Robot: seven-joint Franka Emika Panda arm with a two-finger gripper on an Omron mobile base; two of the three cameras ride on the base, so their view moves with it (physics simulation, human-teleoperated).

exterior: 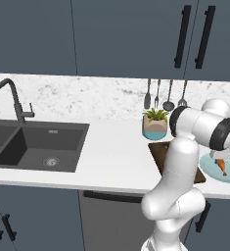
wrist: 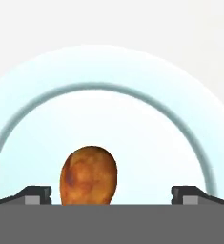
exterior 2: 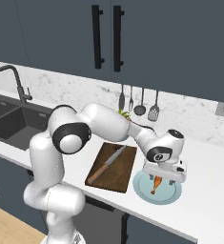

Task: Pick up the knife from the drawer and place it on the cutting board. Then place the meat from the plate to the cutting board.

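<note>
The claw (exterior 2: 164,181) hangs wide open just above the plate (exterior 2: 172,194), fingers either side of the drumstick (wrist: 88,175), not touching it. The knife (exterior 2: 107,164) lies on the cutting board (exterior 2: 119,177) beside the plate.

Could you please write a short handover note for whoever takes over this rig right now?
Hand: open, empty, poised low over the meat, fingers on either side of it.
Knife: already lying on the cutting board.
Meat: on the plate, just right of the board.
Done: knife placed.
Left: close on the meat, lift it, set it on the board beside the knife.
</note>
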